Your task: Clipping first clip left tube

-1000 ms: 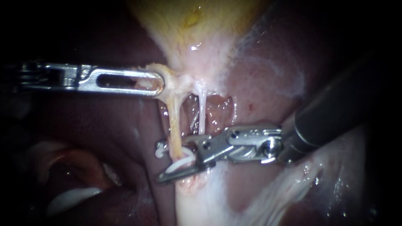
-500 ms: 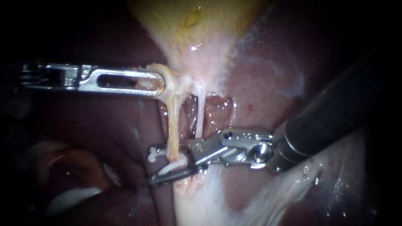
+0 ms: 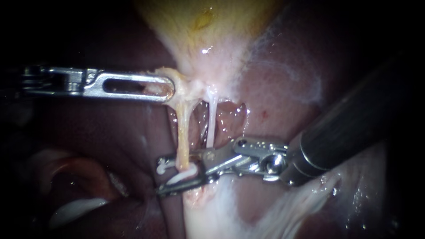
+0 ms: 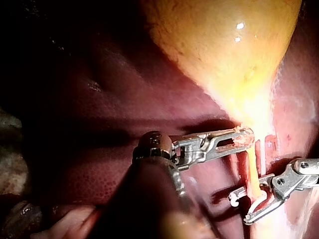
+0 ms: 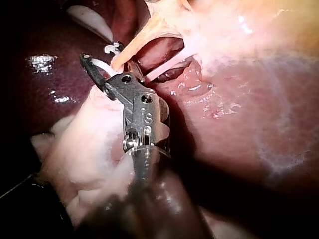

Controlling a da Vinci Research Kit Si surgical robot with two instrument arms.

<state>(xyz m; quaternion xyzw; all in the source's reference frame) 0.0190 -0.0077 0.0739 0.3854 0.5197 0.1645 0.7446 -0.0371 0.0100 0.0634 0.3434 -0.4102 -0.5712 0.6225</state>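
We are working over the dark red liver (image 3: 283, 88), with the yellowish gallbladder (image 3: 203, 26) tapering down toward the tubes. Our left instrument (image 3: 166, 87) is clamping the pale lower end of the gallbladder and pulling it sideways, as it was a second ago. Our right instrument (image 3: 158, 175) is the one that has moved. It has slid further across, and its parted jaws are now straddling the left tube (image 3: 182, 132) low down, one jaw on each side and their tips past it. The thin white right tube (image 3: 211, 124) is standing just beside the jaws, outside them. The open white clip (image 3: 180, 177) is sitting in the jaws around the left tube, not yet squeezed. We judge that closing comes next.
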